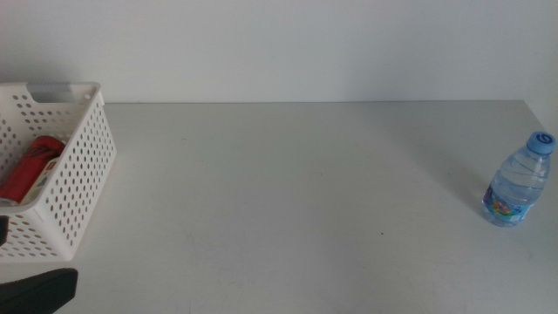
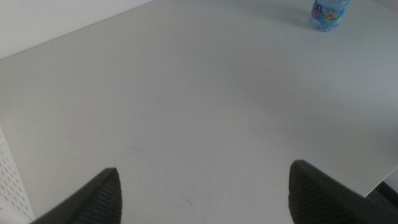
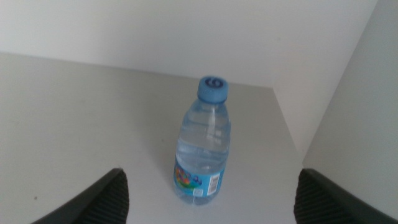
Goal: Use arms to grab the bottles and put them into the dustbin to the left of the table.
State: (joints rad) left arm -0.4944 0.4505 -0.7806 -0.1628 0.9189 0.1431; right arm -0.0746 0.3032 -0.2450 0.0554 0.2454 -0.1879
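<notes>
White perforated dustbin (image 1: 61, 166) sits at the table's (image 1: 288, 192) left edge, cut off by the frame, with a red can (image 1: 30, 167) lying inside, partly hidden by the wall. Left gripper (image 2: 205, 193) hovers wide open, empty, beside it. Right gripper (image 3: 208, 196), jaws spread wide and touching nothing, faces the upright water bottle (image 3: 204, 146) at the right edge.

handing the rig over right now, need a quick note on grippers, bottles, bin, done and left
Left gripper: open, empty, high by the dustbin at the table's left end.
Right gripper: open, empty, facing the water bottle.
Done: red can lies in the dustbin.
Left: water bottle stands upright near the table's right edge, not yet grabbed. No yellow bottle shows in any view; part of the bin's inside is hidden.
</notes>
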